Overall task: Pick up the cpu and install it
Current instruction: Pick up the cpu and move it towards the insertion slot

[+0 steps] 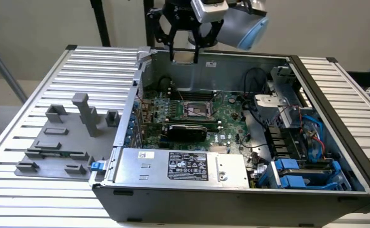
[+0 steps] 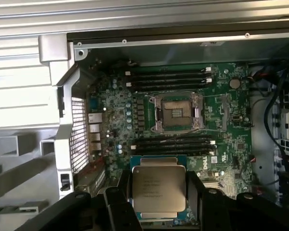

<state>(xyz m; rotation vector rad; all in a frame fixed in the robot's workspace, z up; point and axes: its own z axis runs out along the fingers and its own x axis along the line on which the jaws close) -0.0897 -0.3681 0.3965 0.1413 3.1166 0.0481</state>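
Note:
The cpu (image 2: 159,188), a flat square chip with a silvery-beige metal top, sits between the two black fingers (image 2: 122,195) of my gripper (image 2: 159,204), which is shut on it. In the exterior view my gripper (image 1: 184,53) hangs over the open computer case (image 1: 236,199), with the cpu (image 1: 184,56) showing as a pale patch between the fingers. The empty motherboard socket (image 2: 177,113) with its metal frame lies below, well apart from the chip. In the exterior view the socket (image 1: 198,111) is near the middle of the green board.
Grey plastic fixture blocks (image 1: 64,137) stand on the slatted table at the exterior view's left. Inside the case are a power supply (image 1: 179,164), blue drive bays (image 1: 299,173), loose cables (image 1: 299,123) and black memory slots (image 2: 168,79) on both sides of the socket.

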